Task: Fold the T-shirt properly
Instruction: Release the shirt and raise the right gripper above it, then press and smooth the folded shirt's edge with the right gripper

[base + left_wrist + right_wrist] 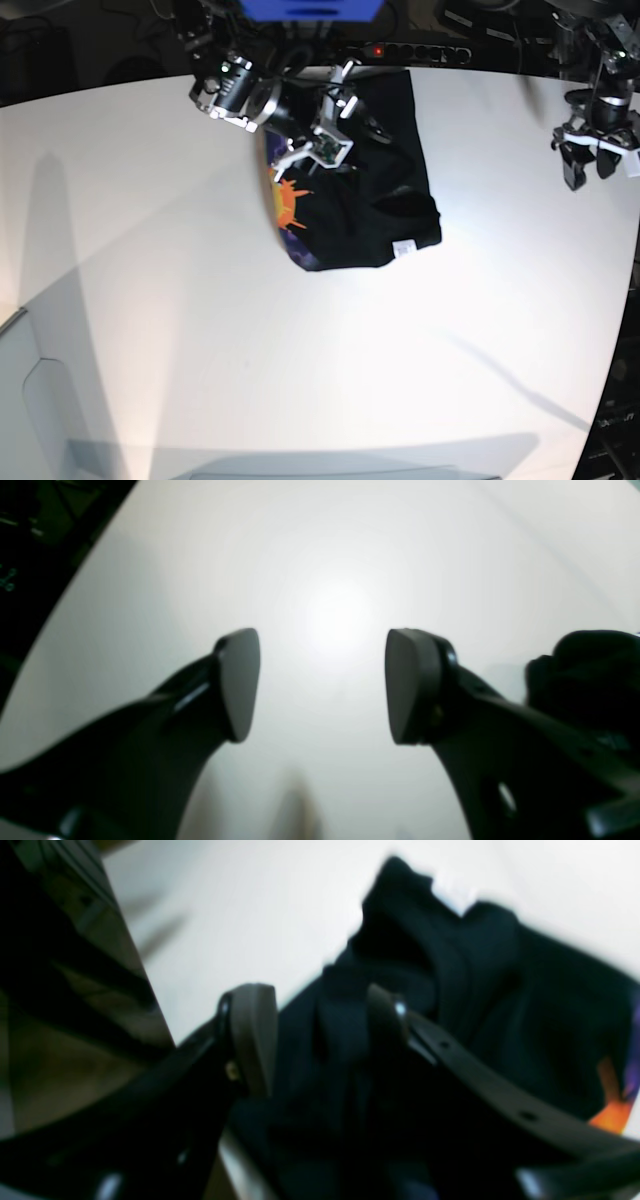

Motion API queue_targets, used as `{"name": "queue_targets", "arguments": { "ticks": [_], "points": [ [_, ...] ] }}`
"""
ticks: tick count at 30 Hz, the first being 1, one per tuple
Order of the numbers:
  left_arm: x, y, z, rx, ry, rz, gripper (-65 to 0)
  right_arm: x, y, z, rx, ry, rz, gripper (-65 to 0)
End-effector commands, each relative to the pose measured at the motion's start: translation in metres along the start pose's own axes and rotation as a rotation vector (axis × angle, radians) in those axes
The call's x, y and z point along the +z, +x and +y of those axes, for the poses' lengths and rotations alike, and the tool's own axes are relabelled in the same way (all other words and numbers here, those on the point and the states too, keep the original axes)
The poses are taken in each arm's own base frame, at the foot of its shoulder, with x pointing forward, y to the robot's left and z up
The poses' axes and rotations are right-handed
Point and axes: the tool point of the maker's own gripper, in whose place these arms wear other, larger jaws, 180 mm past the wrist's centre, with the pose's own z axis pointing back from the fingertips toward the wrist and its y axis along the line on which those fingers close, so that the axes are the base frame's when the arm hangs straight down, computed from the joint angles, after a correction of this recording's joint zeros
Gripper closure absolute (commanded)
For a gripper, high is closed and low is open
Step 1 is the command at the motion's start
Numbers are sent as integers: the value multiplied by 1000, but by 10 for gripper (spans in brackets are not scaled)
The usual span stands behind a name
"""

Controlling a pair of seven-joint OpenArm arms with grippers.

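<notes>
White table (200, 330) is carrying the crumpled T-shirt (385, 200); right gripper (320, 1040), fingers spread, is straddling its fabric, left gripper (322, 685) hovering spread, well apart.

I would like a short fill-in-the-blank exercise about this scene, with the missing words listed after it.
1. The T-shirt lying on the table is mainly ____ in colour.
2. The sunburst print on the shirt is ____.
3. The left gripper hangs over bare table with its jaws ____.
4. The small label near the shirt's edge is ____.

Missing words: black; orange; open; white
</notes>
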Motion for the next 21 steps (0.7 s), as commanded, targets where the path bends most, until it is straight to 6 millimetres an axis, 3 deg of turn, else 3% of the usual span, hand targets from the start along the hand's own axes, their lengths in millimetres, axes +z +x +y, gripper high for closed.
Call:
{"name": "queue_targets", "arguments": {
  "ticks": [1,14,21],
  "points": [
    [3,14,-1,-14,-5,-46,-385,-1,19,0,-6,4,-74,-309],
    [3,14,0,-13,-5,-45,-385,-16,-12,-7,-46,21,4,-309],
    [3,13,0,-12,-4,-44,-385,-3,-10,-28,-55,-52,-9,-309]
  ]
}}
